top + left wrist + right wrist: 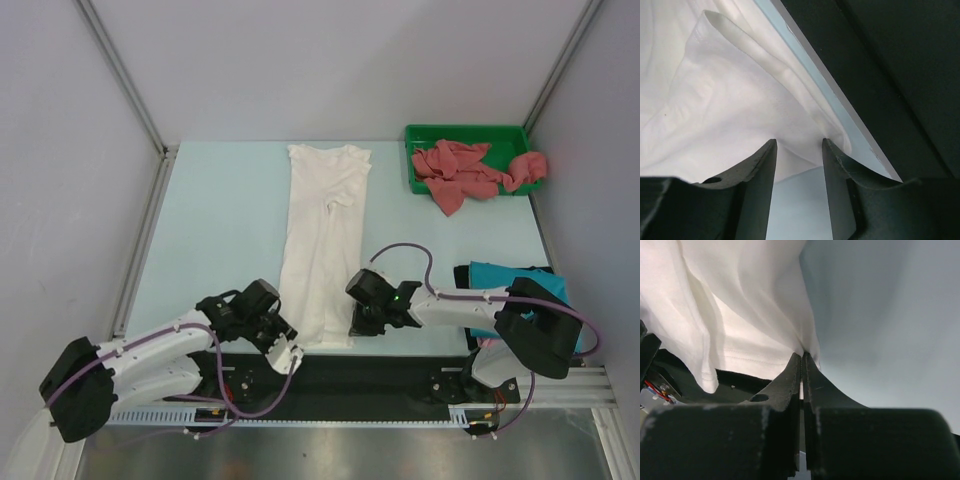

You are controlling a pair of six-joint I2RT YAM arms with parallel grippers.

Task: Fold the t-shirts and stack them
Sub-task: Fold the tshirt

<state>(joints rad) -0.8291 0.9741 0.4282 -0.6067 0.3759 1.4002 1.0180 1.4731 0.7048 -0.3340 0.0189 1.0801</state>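
We read no text, label, brand, number or sign in any view.
- White t-shirt [325, 250]: plain fabric, no print or tag legible.
- Green tray [465, 128], far right of white t-shirt: no marking legible.
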